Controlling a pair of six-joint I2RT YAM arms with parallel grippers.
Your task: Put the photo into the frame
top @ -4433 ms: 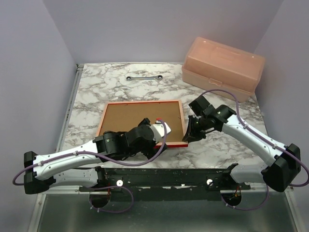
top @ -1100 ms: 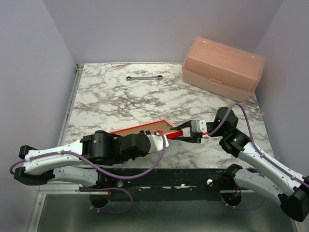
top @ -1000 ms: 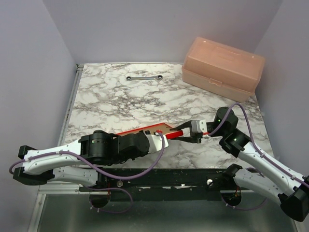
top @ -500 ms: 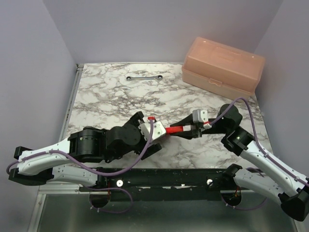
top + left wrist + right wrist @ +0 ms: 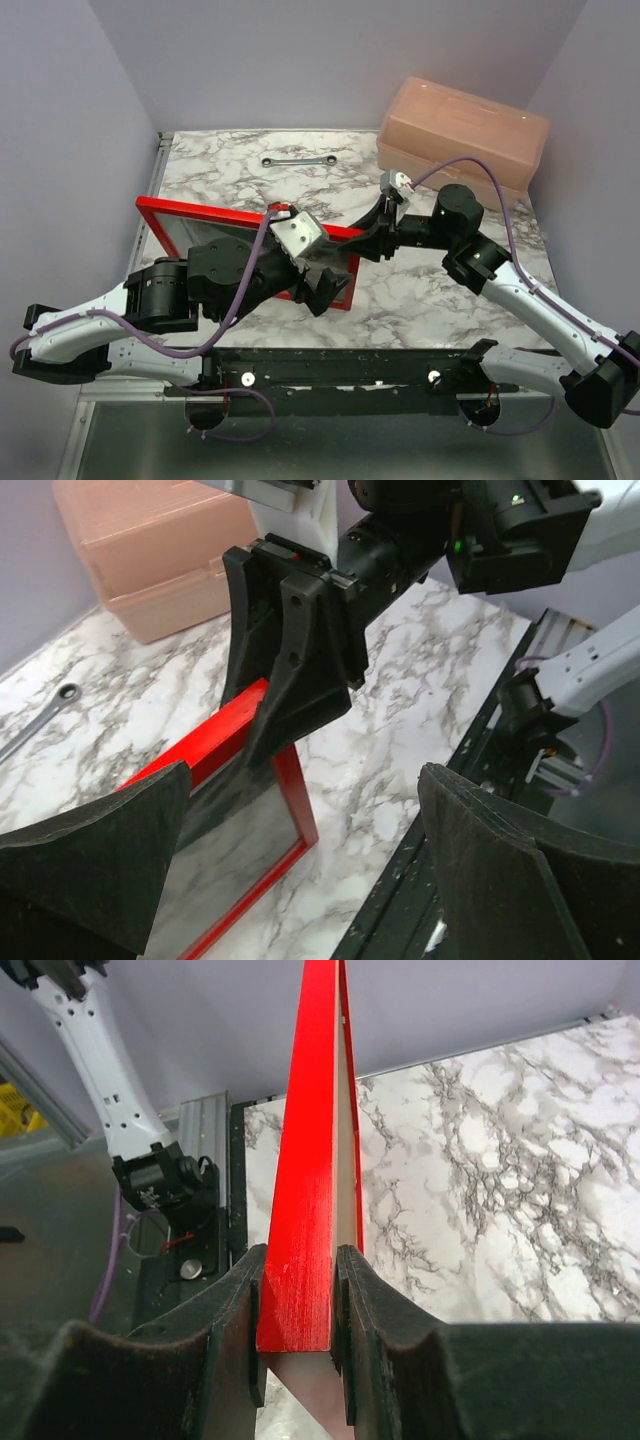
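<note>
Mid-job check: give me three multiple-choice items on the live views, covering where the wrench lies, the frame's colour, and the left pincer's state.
1. Where on the table does the wrench lie?
A. At its near edge.
B. At its far side, left of the pink box.
C. In its near left corner.

2. What colour is the edge of the frame in the right pincer?
A. Blue.
B. Black.
C. Red.

3. How does the left pincer stand?
A. Open.
B. Shut on the frame.
C. Shut on the wrench.

Answers:
1 B: it lies far back, with the box to its right.
2 C: bright red shows between the pads.
3 A: its fingers stand wide apart.
</note>
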